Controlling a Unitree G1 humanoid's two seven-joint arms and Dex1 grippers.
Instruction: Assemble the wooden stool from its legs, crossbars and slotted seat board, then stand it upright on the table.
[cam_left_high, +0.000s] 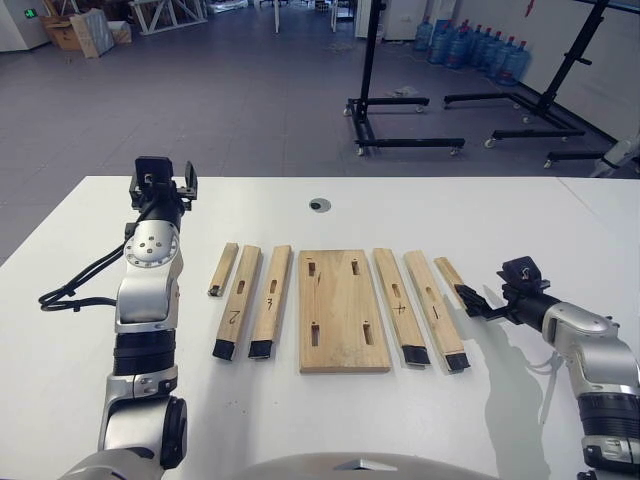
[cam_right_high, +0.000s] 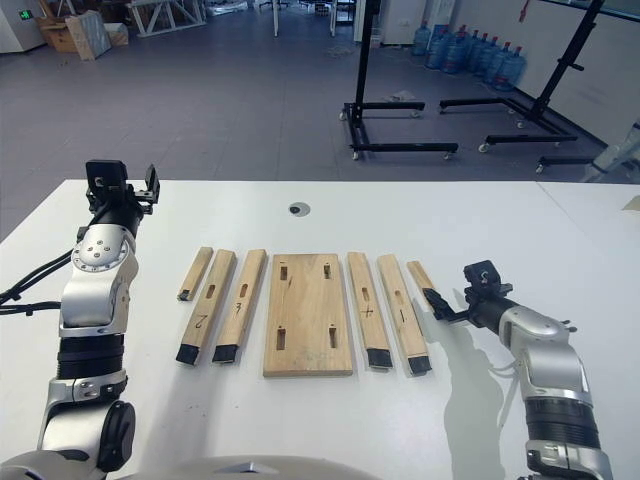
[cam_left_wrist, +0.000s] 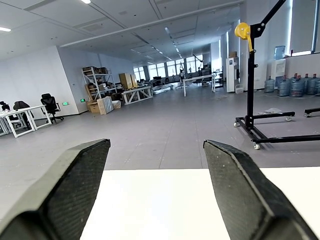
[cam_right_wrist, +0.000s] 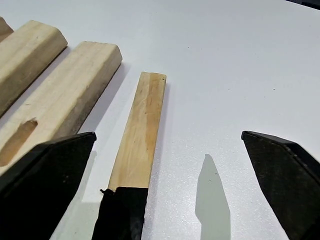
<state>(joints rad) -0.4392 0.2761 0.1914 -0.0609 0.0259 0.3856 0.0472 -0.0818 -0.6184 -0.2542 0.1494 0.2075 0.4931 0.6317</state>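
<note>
The slotted seat board (cam_left_high: 345, 310) lies flat mid-table. To its left lie two long legs (cam_left_high: 240, 300) (cam_left_high: 271, 300) and a short crossbar (cam_left_high: 223, 268). Two more legs (cam_left_high: 400, 305) (cam_left_high: 437, 310) and a second short crossbar (cam_left_high: 449, 274) lie to its right. My right gripper (cam_left_high: 470, 301) sits low at that crossbar's black-tipped near end. It is open, and in the right wrist view the crossbar (cam_right_wrist: 140, 130) lies between the spread fingers (cam_right_wrist: 45, 190). My left gripper (cam_left_high: 163, 183) is raised at the table's left side, open and holding nothing, its fingers (cam_left_wrist: 65, 195) pointing out at the room.
A small round hole (cam_left_high: 319, 204) sits in the white table (cam_left_high: 560, 220) behind the board. Black cables (cam_left_high: 75, 285) trail by my left arm. Black wheeled stands (cam_left_high: 400, 120) and water bottles (cam_left_high: 470, 45) are on the floor beyond the far edge.
</note>
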